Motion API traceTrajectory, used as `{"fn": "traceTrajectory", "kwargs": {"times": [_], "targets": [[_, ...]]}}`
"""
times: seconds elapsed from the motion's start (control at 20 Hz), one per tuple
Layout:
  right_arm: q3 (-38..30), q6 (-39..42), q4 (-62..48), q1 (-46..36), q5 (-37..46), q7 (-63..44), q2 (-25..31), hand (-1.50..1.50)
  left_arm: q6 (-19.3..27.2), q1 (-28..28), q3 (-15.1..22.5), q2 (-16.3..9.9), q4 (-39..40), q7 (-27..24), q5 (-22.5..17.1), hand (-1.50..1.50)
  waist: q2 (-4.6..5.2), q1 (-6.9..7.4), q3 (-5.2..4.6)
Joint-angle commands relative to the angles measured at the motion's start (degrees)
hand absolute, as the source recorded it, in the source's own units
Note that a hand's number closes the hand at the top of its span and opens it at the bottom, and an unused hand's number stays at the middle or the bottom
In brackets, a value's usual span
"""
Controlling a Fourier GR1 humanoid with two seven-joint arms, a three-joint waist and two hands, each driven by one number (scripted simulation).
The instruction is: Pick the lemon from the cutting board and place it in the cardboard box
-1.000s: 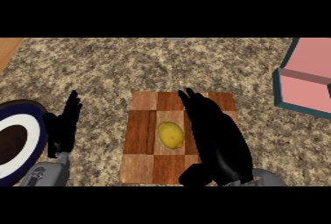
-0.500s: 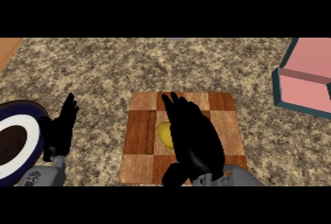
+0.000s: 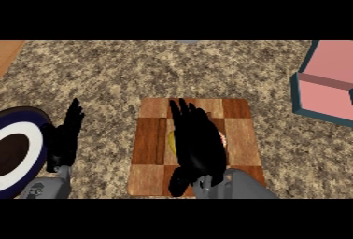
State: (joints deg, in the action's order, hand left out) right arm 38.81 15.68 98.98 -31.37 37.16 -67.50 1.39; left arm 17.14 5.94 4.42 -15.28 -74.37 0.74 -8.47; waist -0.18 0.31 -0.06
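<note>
Barely shifted, right hand (image 3: 196,147) covers lemon (image 3: 170,141) — yellow sliver shows.

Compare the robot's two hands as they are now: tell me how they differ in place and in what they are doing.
The right hand lies over the cutting board, covering most of the lemon; the left hand is off the board, over the counter beside the plate. The right hand hides a thing beneath it; the left hand rests, covering nothing. Both are black, with fingers pointing away from the robot.
</note>
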Motion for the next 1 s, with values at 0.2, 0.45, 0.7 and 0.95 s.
{"fn": "traceTrajectory", "kwargs": {"times": [0.2, 0.45, 0.7, 0.95], "targets": [[1.62, -1.45, -3.95, -3.33, -1.04, -14.05, -1.32, -1.50, -1.45, 0.32, -1.02, 1.23, 4.69, -4.40, 0.24, 0.00, 0.14, -0.15, -0.04], [-2.42, 0.38, -11.09, -4.67, -1.47, -9.47, -1.33, -1.50, -1.56, 0.22, -0.85, 0.08, 1.24, -0.95, 0.60, 0.00, 0.16, 0.08, 0.02], [-0.05, 0.37, -11.34, -3.40, 0.20, -9.91, -1.33, -1.50, 0.19, 0.24, -0.28, 0.57, -2.29, 2.68, 1.53, 0.00, 0.00, -0.10, 0.05], [-0.72, -1.13, -14.92, -3.15, 0.05, -6.62, -1.33, -1.50, 1.54, -0.03, 0.36, 3.22, -1.39, 1.28, 2.68, 0.00, 0.13, -0.08, 0.04]]}}
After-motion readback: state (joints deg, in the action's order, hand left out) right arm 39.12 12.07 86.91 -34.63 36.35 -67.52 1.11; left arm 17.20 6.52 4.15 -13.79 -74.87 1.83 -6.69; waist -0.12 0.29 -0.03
